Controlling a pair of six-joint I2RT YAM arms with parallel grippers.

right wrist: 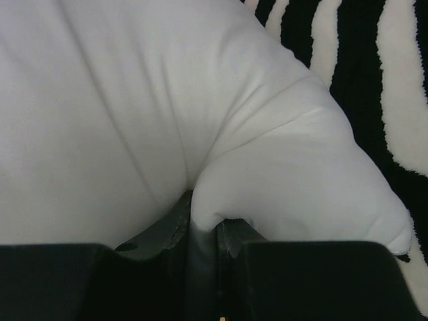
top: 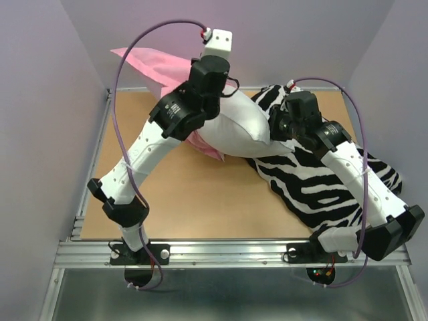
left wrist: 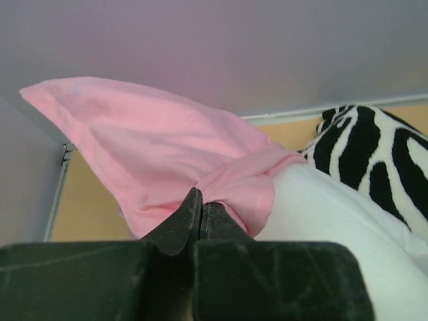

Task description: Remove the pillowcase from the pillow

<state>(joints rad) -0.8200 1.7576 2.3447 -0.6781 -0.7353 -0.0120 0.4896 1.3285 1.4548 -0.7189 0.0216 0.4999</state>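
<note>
Pink pillowcase pinched in left end effector

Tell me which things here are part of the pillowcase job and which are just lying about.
In the job:
- pink pillowcase, pinched in the left pincer
- white pillow, corner pinched in the right pincer

Lying about:
- zebra-striped blanket, under and beside the white pillow

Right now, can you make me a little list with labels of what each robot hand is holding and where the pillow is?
left gripper: jaws shut on the pink pillowcase, bunched and lifted
right gripper: jaws shut on a fold of the white pillow
pillow: mostly bare, leaning on the zebra blanket
pillowcase: nearly off, trailing toward the far left
table: brown, under everything
</note>
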